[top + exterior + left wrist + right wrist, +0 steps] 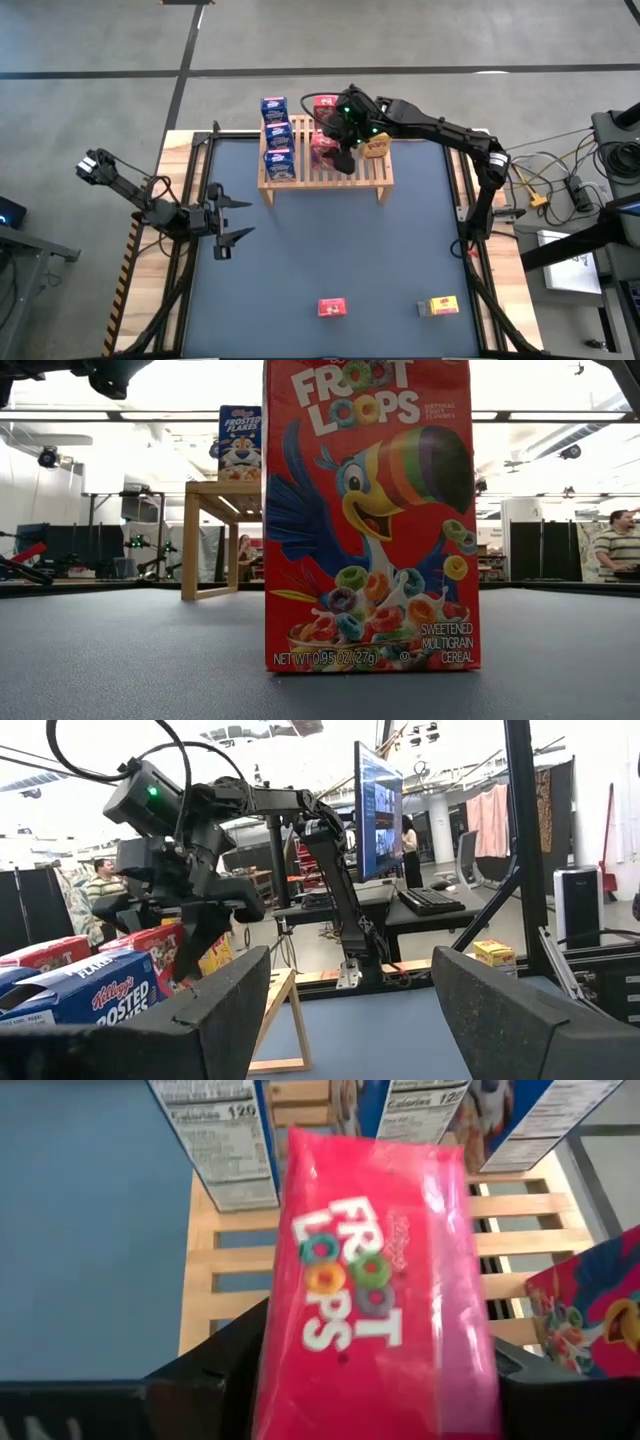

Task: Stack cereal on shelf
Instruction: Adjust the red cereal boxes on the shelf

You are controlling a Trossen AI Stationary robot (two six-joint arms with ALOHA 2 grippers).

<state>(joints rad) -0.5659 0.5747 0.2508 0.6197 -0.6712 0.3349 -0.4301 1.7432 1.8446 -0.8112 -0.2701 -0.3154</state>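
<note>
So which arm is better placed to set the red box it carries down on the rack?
The right. Its hand already grips the red Froot Loops box directly over the wooden rack, beside the blue boxes. The left hand waits open and empty near the table's left edge, away from the rack.

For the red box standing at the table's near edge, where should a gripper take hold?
The red box stands upright and alone on the table. Judging by that, come from above and pinch its thin depth across the broad printed faces near the top; nothing crowds either face.
</note>
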